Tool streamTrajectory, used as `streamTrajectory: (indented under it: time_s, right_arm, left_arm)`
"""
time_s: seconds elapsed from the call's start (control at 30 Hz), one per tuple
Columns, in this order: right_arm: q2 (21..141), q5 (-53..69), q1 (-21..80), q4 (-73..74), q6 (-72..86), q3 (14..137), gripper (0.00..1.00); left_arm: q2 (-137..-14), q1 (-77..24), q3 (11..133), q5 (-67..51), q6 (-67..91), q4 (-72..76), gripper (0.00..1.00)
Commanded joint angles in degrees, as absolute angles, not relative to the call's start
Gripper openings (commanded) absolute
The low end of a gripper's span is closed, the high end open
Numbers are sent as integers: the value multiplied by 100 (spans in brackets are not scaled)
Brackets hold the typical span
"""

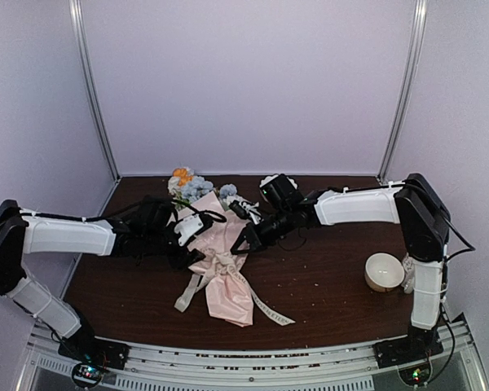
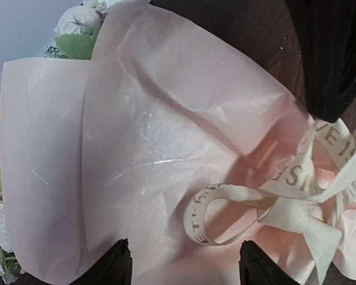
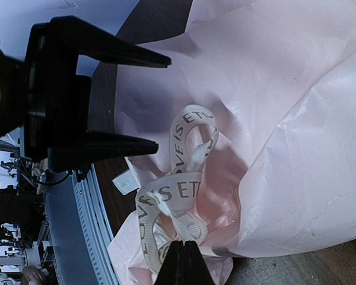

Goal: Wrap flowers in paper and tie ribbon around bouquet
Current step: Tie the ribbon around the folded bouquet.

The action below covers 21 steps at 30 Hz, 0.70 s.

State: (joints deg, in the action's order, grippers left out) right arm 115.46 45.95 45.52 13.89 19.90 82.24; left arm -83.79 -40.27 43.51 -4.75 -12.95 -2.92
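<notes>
While the left gripper [image 2: 187,264] stands open, jaws well apart, the ribbon loop lies over the pink paper [image 2: 136,148] just ahead of and between its fingertips and nothing is gripped. The right gripper [image 3: 181,261] is fully closed, tips just beside the ribbon [image 3: 178,190] knot; can't tell whether any ribbon is pinched.

The bouquet [image 1: 220,261] lies flat on the table [image 1: 326,277], mid-width. The flowers [image 1: 189,186], blue, white and orange, point toward the back wall, and the cone's narrow end points to the near edge. The ribbon is cinched round the lower part of the cone and knotted, with one loop showing in both wrist views and printed lettering on it. One tail trails off near-left, the other near-right across the tabletop.

The grippers flank the bouquet, left one on its left side, right one on its right, both close to the knot, facing each other. A white bowl [image 1: 383,271] sits by the right arm, well apart from the bouquet. Small crumbs are scattered on the table.
</notes>
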Motion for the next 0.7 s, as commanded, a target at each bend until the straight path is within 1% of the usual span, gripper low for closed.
streamTrajectory:
  time_s: [0.0, 0.17, 0.23, 0.33, 0.37, 0.43, 0.53, 0.6, 0.67]
  right_arm:
    - [11315, 4509, 4601, 1457, 1917, 8204, 0]
    - [11314, 4501, 4598, 1500, 1894, 8229, 0]
    - [11318, 4489, 4598, 1535, 1867, 8235, 0]
    - [11335, 4495, 4601, 1562, 1855, 8264, 0]
    - [11347, 4498, 4598, 1572, 1851, 8276, 0]
    - [11366, 4499, 4597, 1607, 1846, 8310, 0]
    - [11369, 4501, 4597, 1625, 1830, 8332, 0]
    - [11356, 4492, 4597, 1641, 1821, 8340, 0]
    - [11347, 4487, 4597, 1665, 1803, 8341, 0]
  left_arm:
    - [-8786, -3757, 4873, -1359, -1353, -563, 66]
    - [-9313, -3718, 5245, -2320, -1637, -936, 75]
    - [-9463, -3714, 5357, -2529, -1746, -1092, 76]
    - [-9629, -3709, 5428, -2279, -1741, -1087, 74]
    - [-9659, -3713, 5491, -2177, -1748, -1101, 71]
    - [-9685, -3711, 5566, -1967, -1760, -1133, 63]
    - [-9632, -3700, 5551, -1729, -1757, -1020, 55]
    - [-9588, -3698, 5502, -1718, -1739, -906, 44]
    - [-9568, -3697, 5458, -1822, -1734, -856, 27]
